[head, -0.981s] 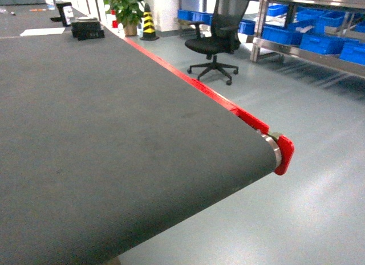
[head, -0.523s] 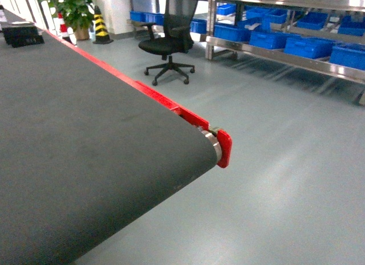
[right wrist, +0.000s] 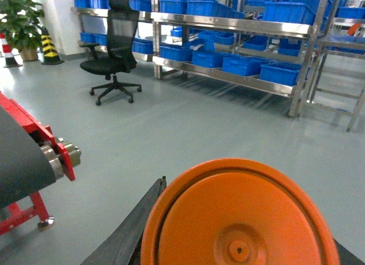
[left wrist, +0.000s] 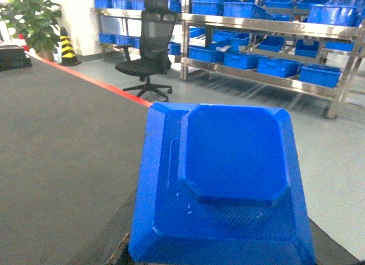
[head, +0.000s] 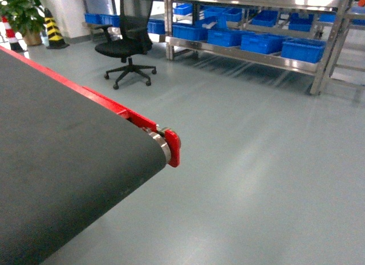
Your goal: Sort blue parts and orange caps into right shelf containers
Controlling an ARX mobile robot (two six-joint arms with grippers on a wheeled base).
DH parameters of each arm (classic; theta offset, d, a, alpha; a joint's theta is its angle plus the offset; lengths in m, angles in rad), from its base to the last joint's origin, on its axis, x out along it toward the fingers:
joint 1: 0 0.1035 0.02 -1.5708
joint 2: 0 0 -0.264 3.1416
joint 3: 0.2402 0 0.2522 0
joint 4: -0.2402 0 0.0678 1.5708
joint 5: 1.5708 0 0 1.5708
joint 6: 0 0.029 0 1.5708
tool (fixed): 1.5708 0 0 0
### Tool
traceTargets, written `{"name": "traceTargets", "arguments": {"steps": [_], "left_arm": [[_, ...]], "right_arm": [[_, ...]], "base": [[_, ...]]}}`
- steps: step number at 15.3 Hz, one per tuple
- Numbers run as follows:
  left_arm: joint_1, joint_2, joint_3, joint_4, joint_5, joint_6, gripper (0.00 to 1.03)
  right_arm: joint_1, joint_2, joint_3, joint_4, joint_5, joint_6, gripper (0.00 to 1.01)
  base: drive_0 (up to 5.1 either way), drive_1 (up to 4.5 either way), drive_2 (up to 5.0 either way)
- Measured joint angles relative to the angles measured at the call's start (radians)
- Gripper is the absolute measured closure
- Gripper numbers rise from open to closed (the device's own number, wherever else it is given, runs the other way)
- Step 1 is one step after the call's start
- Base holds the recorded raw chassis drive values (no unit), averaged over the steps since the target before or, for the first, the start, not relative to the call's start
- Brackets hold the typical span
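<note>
Blue part (left wrist: pixel 219 185) filled the left wrist view, held close under the camera, and the orange cap (right wrist: pixel 239 219) did the same in the right wrist view; each gripper's dark fingertips showed beside its piece, at the bottom of the view. Both pieces looked like rigid, smooth moulded plastic, probably light and a bit slippery, best pinched across flat sides or the rim. The right shelf containers (head: pixel 302 48) stood well apart, across open floor beyond the conveyor belt (head: pixel 63 162).
</note>
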Motion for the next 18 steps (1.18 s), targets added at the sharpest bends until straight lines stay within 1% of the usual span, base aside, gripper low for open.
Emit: {"name": "traceTargets", "arguments": {"steps": [18], "left_arm": [[0.000,0.000,0.000,0.000,0.000,0.000,0.59]], "right_arm": [[0.000,0.000,0.000,0.000,0.000,0.000,0.57]], "base": [[-1.6,-1.59,-1.6]]}}
